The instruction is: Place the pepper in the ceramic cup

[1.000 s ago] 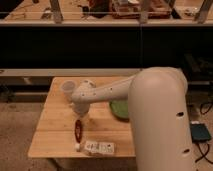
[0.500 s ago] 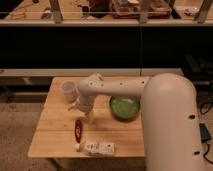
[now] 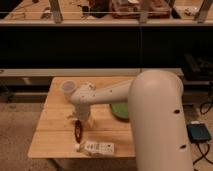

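The pepper point(image 3: 78, 131), slender and dark red, lies on the wooden table point(image 3: 52, 134) near its front left. The ceramic cup point(image 3: 68, 88), small and white, stands upright at the table's back left. My gripper point(image 3: 82, 120) hangs down from the white arm point(image 3: 107, 95), just above and behind the pepper's far end and in front of the cup. Whether it touches the pepper cannot be told.
A green bowl point(image 3: 120, 111) sits right of the gripper, partly hidden by the arm. A bottle with a white label point(image 3: 98, 147) and white cap lies by the table's front edge. A dark teal box lies on the floor at the right.
The gripper has shifted left and slightly down, ending closer over the pepper's far end. The arm now covers more of the green bowl. The pepper and the cup have not moved.
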`<state>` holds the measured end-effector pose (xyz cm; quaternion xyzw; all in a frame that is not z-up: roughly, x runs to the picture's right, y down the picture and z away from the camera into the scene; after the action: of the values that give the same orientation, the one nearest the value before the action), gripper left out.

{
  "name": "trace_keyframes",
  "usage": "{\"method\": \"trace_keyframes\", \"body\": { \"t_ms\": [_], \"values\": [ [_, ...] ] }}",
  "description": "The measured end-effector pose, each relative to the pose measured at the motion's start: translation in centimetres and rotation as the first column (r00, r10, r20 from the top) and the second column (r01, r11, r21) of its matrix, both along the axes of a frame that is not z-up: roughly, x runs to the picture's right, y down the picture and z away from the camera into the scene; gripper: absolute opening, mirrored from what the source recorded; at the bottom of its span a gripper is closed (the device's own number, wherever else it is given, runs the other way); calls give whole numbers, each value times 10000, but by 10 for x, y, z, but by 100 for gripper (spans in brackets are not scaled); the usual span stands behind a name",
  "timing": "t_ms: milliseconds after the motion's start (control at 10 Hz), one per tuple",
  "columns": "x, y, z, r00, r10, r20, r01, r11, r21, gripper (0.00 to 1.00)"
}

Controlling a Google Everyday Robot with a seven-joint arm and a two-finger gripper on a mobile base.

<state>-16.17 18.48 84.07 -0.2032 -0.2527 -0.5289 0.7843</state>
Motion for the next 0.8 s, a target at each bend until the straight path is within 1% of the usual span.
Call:
{"method": "trace_keyframes", "body": {
  "t_ms": [100, 200, 300, 400, 500, 600, 700, 800],
  "values": [
    [-11, 0, -10, 9990, -452, -51, 454, 9974, 555, 80],
    [-14, -3, -18, 9967, -807, -55, 809, 9921, 961, 80],
    [-17, -5, -26, 9942, -1069, 120, 1049, 9881, 1127, 80],
    [-13, -7, -29, 9915, -1246, 376, 1207, 9884, 926, 80],
    [-11, -9, -26, 9912, -1173, 615, 1137, 9918, 590, 80],
    [-5, -8, -18, 9927, -891, 815, 896, 9960, -31, 80],
    [3, -7, -9, 9949, -455, 896, 509, 9970, -590, 80],
    [6, -5, -3, 9953, -235, 937, 316, 9958, -857, 80]
  ]
}}
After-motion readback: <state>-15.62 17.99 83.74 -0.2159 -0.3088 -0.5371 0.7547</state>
